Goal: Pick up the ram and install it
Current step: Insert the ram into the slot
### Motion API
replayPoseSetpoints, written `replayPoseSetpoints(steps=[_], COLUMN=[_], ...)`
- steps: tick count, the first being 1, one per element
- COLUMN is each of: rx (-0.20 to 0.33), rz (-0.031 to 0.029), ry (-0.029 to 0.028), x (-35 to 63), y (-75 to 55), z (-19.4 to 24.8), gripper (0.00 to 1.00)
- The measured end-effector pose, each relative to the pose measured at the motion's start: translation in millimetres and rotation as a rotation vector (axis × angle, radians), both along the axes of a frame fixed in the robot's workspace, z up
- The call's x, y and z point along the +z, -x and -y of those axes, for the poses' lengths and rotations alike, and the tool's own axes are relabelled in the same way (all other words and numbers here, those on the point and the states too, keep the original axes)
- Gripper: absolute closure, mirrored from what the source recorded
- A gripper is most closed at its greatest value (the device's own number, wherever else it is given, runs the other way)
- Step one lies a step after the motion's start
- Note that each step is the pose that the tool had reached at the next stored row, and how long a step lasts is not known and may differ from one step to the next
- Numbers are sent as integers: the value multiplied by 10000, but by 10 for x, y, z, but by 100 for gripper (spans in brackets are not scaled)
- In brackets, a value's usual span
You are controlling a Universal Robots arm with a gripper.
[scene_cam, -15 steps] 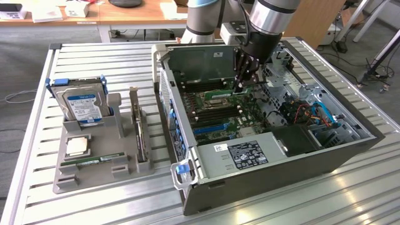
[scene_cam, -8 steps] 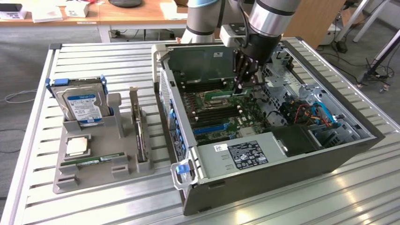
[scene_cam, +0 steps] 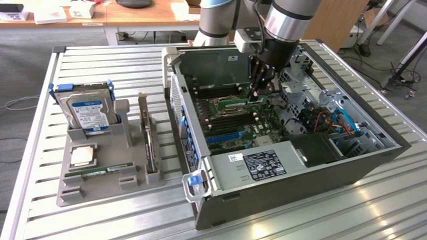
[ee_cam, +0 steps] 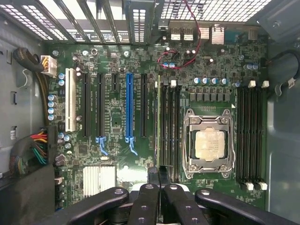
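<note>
My gripper (scene_cam: 257, 95) reaches down into the open computer case (scene_cam: 373, 165) and is shut on the ram (scene_cam: 235, 103), a narrow green stick held level just over the motherboard (scene_cam: 243, 131). In the wrist view the ram (ee_cam: 158, 122) appears edge-on as a thin pale-green strip running away from my gripper (ee_cam: 158, 180). It lies along the black memory slots (ee_cam: 169, 126) beside the processor socket (ee_cam: 209, 143). Whether it is seated in a slot I cannot tell.
A grey tray (scene_cam: 80, 192) at the exterior view's left holds a hard drive (scene_cam: 85, 109), a square processor chip (scene_cam: 82, 156), another green stick (scene_cam: 100, 171) and an upright expansion card (scene_cam: 148, 132). Case walls, the power supply (scene_cam: 263, 162) and cables (scene_cam: 333, 120) crowd the board.
</note>
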State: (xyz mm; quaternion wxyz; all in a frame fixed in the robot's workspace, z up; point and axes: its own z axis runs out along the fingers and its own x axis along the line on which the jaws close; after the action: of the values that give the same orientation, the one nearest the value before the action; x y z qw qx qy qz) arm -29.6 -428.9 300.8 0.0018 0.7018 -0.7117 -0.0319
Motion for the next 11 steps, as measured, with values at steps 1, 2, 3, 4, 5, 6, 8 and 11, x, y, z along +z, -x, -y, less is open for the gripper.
replayPoseSetpoints(steps=[1,2,3,4,5,6,8,11], rx=[0,0,0,0,0,0,0,0], rz=[0,1,1,2,2,1,1,1], ry=[-1,-1,-2,-5,-5,-2,-2,-2], x=[-1,-1,-3,-7,-12,-15,-28,-56], y=[0,0,0,0,0,0,0,0], z=[0,0,0,-1,-1,0,0,0], gripper=[88,88,88,88,88,88,88,88])
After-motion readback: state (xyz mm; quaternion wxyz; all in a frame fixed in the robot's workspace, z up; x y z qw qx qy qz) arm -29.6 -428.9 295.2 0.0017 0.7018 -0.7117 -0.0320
